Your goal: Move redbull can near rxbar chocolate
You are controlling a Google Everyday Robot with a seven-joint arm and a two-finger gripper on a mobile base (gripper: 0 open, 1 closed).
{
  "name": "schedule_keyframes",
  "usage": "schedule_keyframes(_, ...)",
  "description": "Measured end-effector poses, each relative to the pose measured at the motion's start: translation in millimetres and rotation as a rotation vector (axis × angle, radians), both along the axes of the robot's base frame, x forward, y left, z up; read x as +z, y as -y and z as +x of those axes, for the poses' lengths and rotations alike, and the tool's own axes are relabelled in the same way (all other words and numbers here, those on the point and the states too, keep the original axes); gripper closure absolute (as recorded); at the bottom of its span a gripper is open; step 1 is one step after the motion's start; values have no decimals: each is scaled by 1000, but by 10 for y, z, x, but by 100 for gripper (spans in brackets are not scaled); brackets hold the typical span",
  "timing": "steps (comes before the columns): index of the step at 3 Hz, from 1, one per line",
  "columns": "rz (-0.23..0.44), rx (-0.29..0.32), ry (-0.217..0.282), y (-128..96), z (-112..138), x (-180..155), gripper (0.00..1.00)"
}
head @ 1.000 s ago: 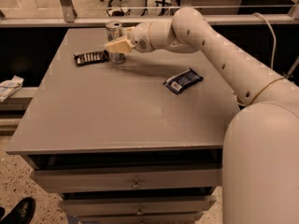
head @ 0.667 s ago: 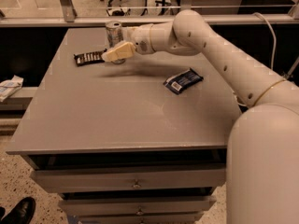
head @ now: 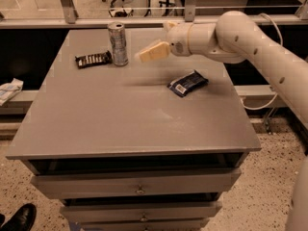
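Just to the left of the jaws in this view, and clear of them, the redbull can (head: 117, 44) stands upright on the table (head: 120, 124), just beside the rxbar chocolate (head: 93, 59). The gripper (head: 151, 52) hovers, holding nothing; its jaws are wide apart. The placing looks done, so the next move calls for backing off without clipping the can. The drawers (head: 139, 186) below hide their contents.

single view; high front, facing down on table (head: 144, 129); mid-range; jaws above far side
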State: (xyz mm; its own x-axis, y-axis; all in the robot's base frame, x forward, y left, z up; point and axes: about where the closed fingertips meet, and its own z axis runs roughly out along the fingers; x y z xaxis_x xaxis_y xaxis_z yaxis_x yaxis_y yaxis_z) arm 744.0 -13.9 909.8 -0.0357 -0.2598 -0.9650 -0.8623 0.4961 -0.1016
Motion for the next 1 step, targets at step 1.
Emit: schedule_keyframes(1,3,8,-7,-38,16,-26,0)
